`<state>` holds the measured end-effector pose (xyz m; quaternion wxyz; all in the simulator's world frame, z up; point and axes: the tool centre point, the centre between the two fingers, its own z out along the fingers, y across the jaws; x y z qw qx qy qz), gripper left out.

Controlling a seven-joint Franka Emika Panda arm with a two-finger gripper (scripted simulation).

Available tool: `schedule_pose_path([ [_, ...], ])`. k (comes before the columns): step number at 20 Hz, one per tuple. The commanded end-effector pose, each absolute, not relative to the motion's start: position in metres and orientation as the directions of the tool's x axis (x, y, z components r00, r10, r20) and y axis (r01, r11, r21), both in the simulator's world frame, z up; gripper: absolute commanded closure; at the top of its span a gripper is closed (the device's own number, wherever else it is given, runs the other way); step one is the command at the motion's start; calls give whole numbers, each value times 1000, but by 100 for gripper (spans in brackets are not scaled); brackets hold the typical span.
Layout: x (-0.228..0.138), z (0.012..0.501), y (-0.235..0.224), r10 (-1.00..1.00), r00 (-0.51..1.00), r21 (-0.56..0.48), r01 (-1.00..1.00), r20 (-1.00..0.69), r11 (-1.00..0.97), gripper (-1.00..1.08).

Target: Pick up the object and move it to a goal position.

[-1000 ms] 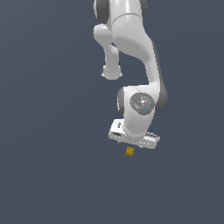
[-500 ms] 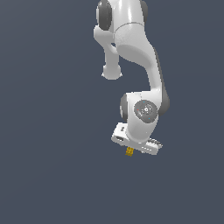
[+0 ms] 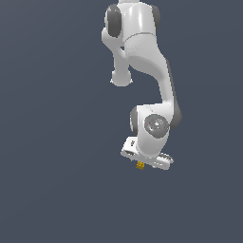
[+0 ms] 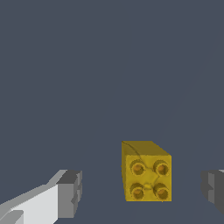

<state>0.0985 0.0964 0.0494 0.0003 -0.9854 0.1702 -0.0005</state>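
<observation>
Two fingers [image 4: 142, 194] stand released, with the yellow brick [image 4: 146, 173] between them, touching neither.

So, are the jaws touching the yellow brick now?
Apart. The wrist view shows bare floor on both sides of the yellow brick, between it and each jaw of the open gripper.
</observation>
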Motion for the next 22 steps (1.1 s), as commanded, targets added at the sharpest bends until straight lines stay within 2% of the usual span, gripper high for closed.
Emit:
schedule_pose_path([
  [1,98,35,96,-337,942,0,-337,0,-942,-92],
  [9,99,22,97,-337,941,0,-337,0,-941,-92],
  [10,99,22,97,-337,941,0,-337,0,-941,108],
  [22,99,23,97,-337,941,0,-337,0,-941,108],
])
